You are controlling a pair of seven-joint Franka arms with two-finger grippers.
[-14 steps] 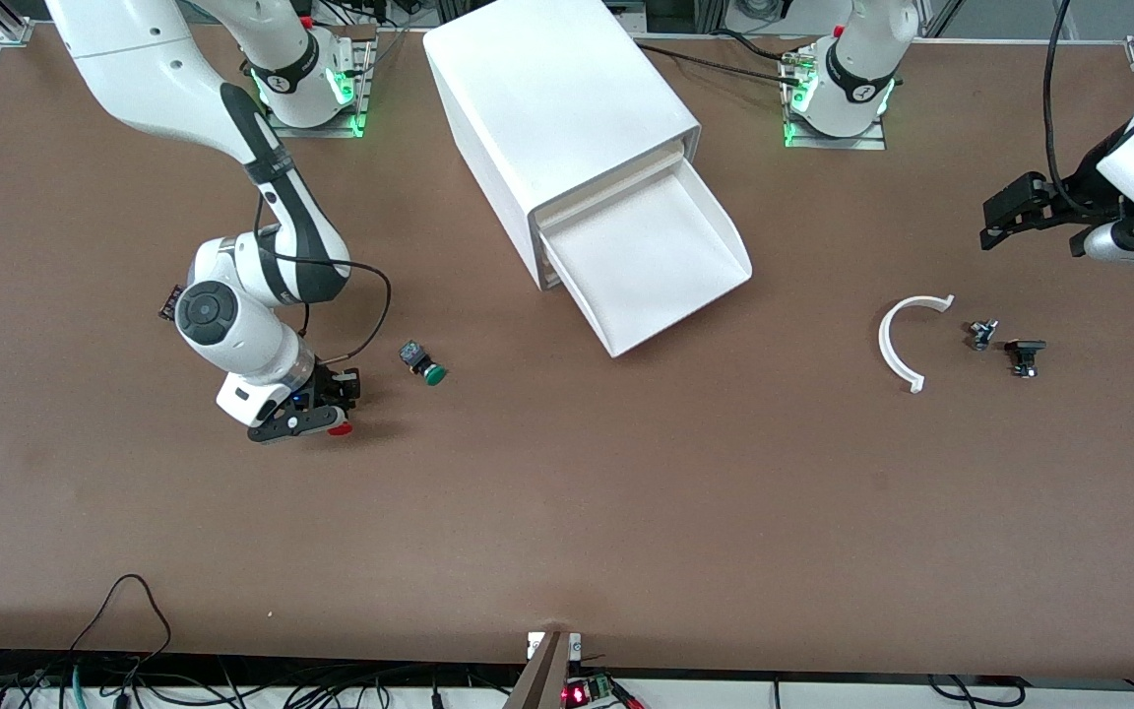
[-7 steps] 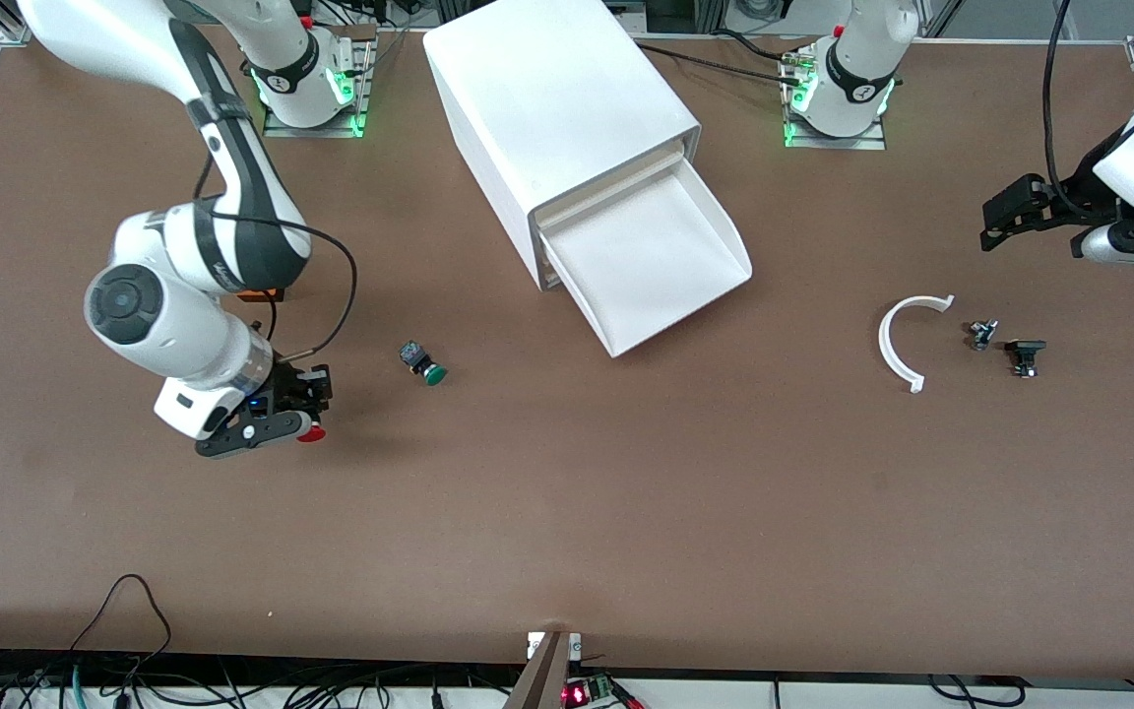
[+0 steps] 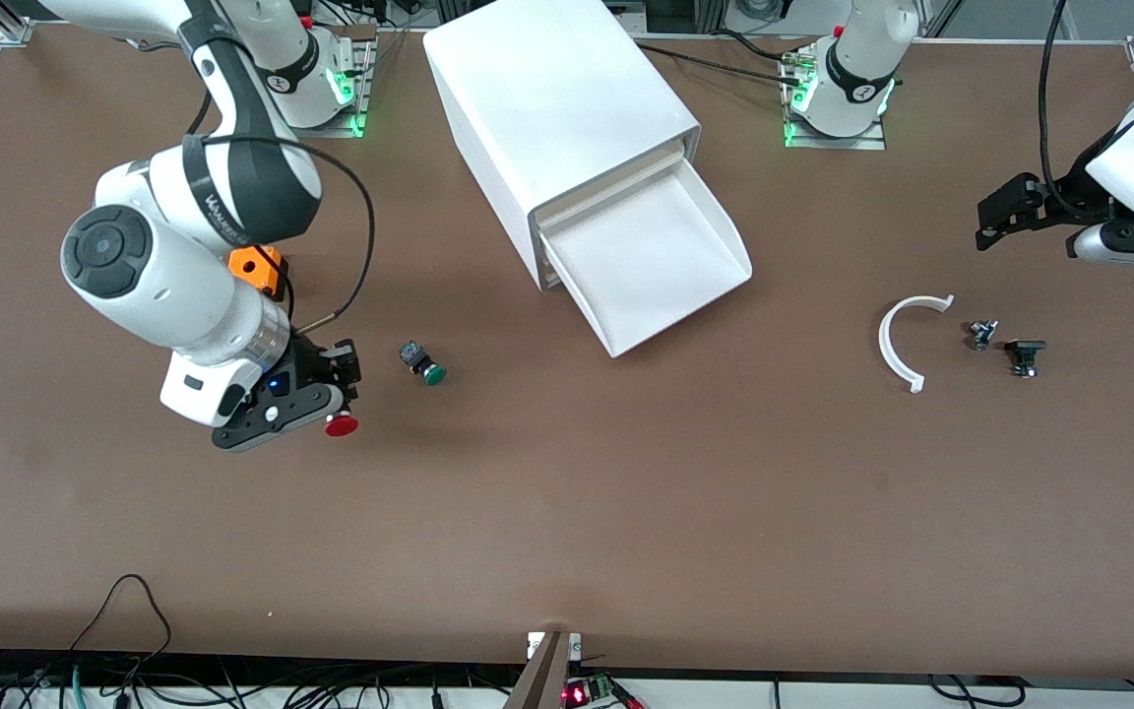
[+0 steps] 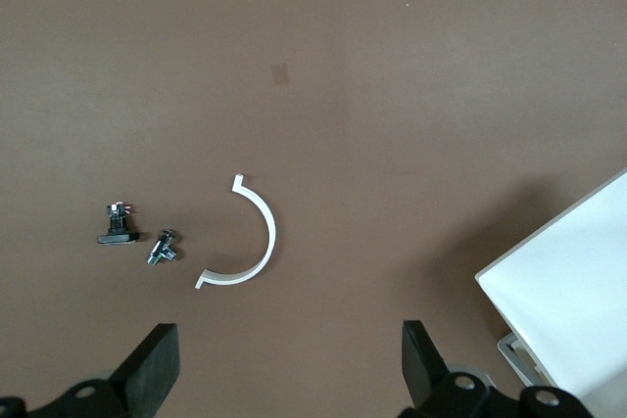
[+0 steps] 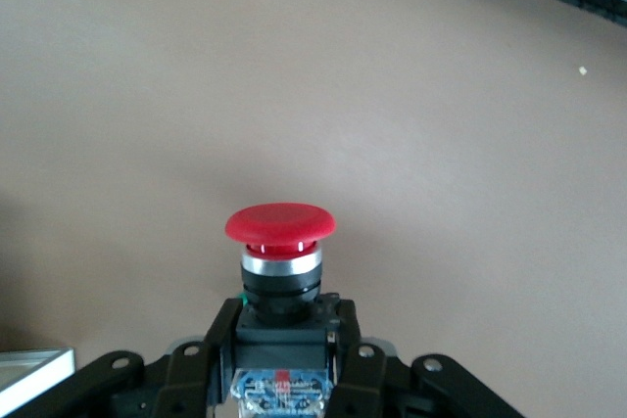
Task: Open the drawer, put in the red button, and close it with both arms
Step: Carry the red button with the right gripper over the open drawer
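Observation:
The top drawer (image 3: 661, 258) of the white cabinet (image 3: 547, 108) is pulled out and nothing lies in it; its corner shows in the left wrist view (image 4: 578, 276). My right gripper (image 3: 331, 409) is shut on the red button (image 3: 341, 425) and holds it in the air over bare table beside the green button. In the right wrist view the fingers (image 5: 211, 345) clamp the black body of the red button (image 5: 280, 224), cap pointing away from my right gripper (image 5: 284, 340). My left gripper (image 3: 995, 217) waits open and empty in the air at the left arm's end (image 4: 289, 369).
A green-capped button (image 3: 425, 364) lies on the table near the right gripper. An orange cube (image 3: 257, 268) sits under the right arm. A white arc (image 3: 897, 340) and two small black parts (image 3: 982, 333) (image 3: 1024, 354) lie below the left gripper.
My right arm has lifted the red button off the table, swung toward its own end, then come back toward the green button. The orange cube has come into view. The left arm has barely moved.

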